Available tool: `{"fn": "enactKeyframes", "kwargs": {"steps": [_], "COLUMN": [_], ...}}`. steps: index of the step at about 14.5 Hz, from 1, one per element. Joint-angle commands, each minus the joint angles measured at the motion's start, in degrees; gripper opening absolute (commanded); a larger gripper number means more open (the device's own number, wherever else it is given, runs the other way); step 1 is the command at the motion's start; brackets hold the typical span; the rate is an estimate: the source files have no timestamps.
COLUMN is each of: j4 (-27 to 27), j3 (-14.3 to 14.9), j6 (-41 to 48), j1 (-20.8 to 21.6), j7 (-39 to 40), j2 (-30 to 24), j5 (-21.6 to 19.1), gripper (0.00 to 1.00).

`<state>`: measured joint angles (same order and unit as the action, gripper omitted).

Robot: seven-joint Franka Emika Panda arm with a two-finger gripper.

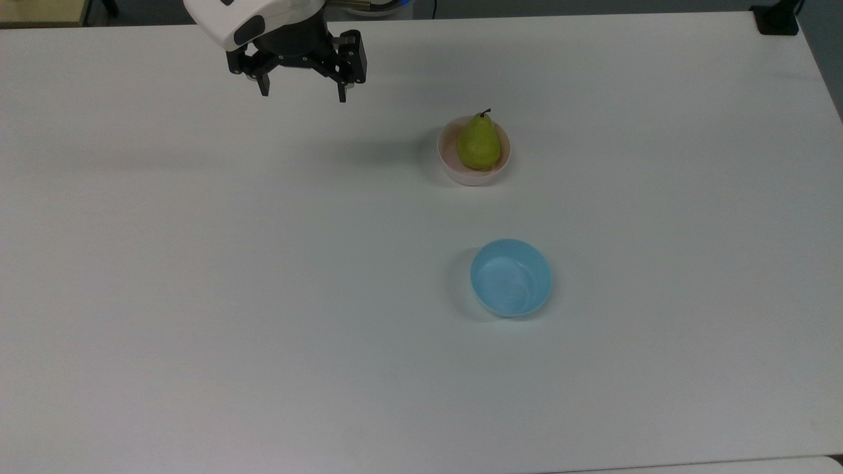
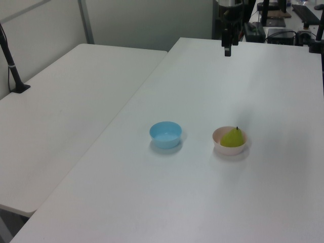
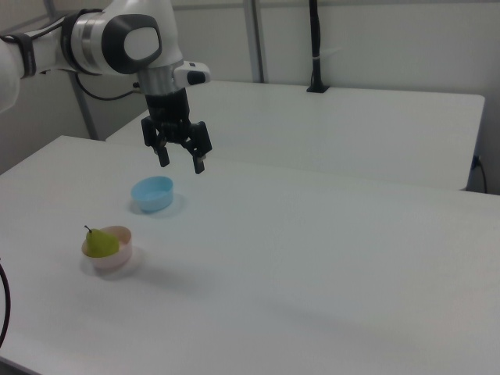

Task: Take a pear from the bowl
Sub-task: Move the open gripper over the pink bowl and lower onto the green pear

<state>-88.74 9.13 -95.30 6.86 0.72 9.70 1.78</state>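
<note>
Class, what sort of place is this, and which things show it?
Probably a robotics lab: a white robot arm's black gripper hangs over plain white tables, with a black camera pole and partition walls behind.
</note>
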Motion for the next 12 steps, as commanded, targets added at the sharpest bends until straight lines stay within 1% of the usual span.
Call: {"fn": "enactKeyframes", "kwargs": {"steps": [1, 3, 4, 5, 6, 8, 10, 12], "j4": [-0.82, -0.82, -0.91, -0.91, -1.17, -2.05, -2.75, -3.28], "j3": [1.23, 3.95, 4.49, 4.67, 5.1, 5.28, 4.85, 4.76], "j6": [0.2, 0.29, 0.37, 0.81, 1.08, 0.99, 0.9, 0.82], "j1": [1.4, 6.65, 8.59, 10.44, 13.59, 18.34, 21.6, 23.46], "j7": [-0.37, 0.15, 0.16, 0.5, 0.42, 0.07, 0.51, 0.51], "j2": [-1.09, -1.18, -1.18, -1.18, -1.18, -0.22, 2.5, 5.05], "j5": [-0.37, -0.55, -0.46, -0.37, -0.29, -0.46, -0.55, -0.55], "gripper": [1.0, 1.0, 1.0, 1.0, 1.0, 1.0, 1.0, 1.0]}}
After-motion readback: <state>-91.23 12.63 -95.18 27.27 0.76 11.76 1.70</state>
